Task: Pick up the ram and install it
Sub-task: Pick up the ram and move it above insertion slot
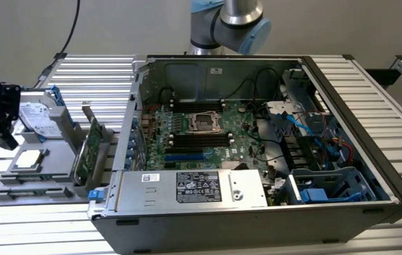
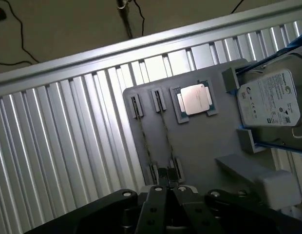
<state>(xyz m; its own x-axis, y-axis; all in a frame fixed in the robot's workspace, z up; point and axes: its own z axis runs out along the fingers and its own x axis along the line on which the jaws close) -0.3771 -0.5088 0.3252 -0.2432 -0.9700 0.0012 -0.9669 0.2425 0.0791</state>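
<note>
The tool (image 2: 168,191) is closed on nothing, poised over the gray tray (image 2: 204,141). Two ram sticks (image 2: 166,131) stand on edge in the tray's slots, side by side. Their long axes run straight away from the tool's tips, near ends just below them.

Looking down past the end effector (image 2: 166,191), I see its body run off the picture's edge, and it covers the near rim of the gray tray (image 2: 204,146). The two ram sticks (image 2: 143,136) show just thin top edges, so their chips are out of sight. The hard drive (image 2: 268,100) is cropped, its label print too fine to read. In the exterior view the arm (image 1: 225,21) is cut off at the top, and the power supply (image 1: 186,188) hides the motherboard's (image 1: 194,135) near edge.
</note>
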